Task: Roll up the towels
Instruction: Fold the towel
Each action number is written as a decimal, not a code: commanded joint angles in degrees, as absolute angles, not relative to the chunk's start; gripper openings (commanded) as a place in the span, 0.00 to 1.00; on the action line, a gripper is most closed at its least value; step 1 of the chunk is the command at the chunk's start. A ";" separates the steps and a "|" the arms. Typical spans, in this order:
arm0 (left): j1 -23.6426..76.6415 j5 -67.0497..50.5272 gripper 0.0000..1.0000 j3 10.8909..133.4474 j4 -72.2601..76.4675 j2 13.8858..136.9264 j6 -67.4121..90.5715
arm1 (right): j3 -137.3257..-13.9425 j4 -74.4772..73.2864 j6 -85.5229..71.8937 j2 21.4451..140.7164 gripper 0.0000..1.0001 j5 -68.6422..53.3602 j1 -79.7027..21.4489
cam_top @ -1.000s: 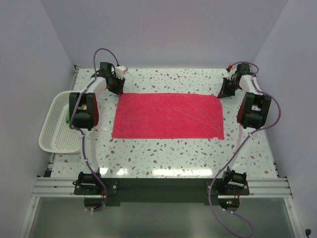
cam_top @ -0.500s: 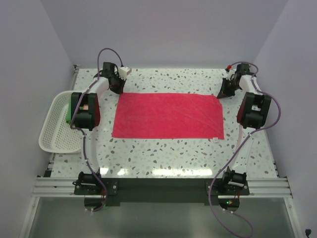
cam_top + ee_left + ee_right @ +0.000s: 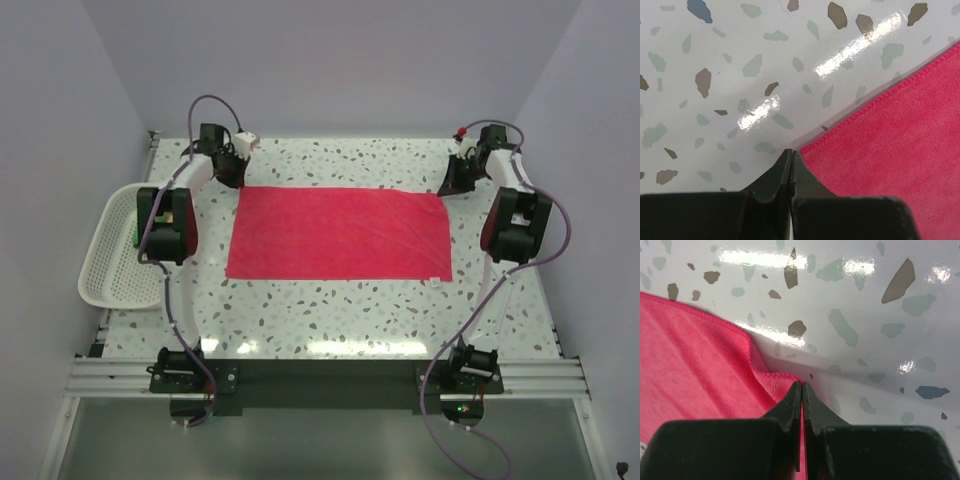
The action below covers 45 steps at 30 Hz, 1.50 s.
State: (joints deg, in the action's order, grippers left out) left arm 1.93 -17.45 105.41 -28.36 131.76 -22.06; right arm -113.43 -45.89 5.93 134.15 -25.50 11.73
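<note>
1. On the speckled table, out in the middle, the pink-red towel is lying spread flat with its long sides running left to right. A small white tag is peeking out at its near right corner.
2. The left gripper is sitting low at the towel's far left corner. From above, its black fingers are showing, with their tips at that corner.
3. Looking through the left wrist camera, the left gripper is showing its two black fingers pressed together, no gap between them, with the tips right at the corner of the towel. The cloth is running under the right-hand finger, and I cannot tell whether any of it is caught between the tips.
4. The right gripper is reaching down at the far right corner, and again the overhead view is showing the tips.
5. Up close, the right gripper is pinching shut on the towel: the corner is puckering and rising off the table into the closed tips. Below the tips, the finger bodies are blocking the rest of the hem.
6. Off to the left, the white mesh basket is hanging partly over the table's edge. The left arm is crossing in front of it, so only a sliver of the green towel is showing inside, too little to make out how it is lying.
</note>
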 commanded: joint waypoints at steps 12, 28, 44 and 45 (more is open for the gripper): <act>-1.32 -23.47 0.00 102.39 -28.92 121.91 -23.11 | -113.82 -48.60 10.11 126.47 0.00 -28.13 11.69; -6.59 -32.52 0.00 91.87 -34.01 111.63 -30.84 | -106.62 -54.40 20.20 117.95 0.00 -28.04 12.92; -8.17 -35.42 0.00 70.32 -40.52 97.39 -43.94 | -94.23 -62.58 31.37 110.04 0.00 -26.19 13.45; -8.09 -34.98 0.00 68.75 -40.26 97.12 -43.95 | -93.52 -62.40 31.55 109.78 0.00 -25.23 13.62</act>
State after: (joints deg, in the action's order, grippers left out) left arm -7.53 -33.71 71.77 -38.63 100.14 -40.32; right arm -95.39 -60.12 28.18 113.38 -26.46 13.02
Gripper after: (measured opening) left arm 0.015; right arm 0.011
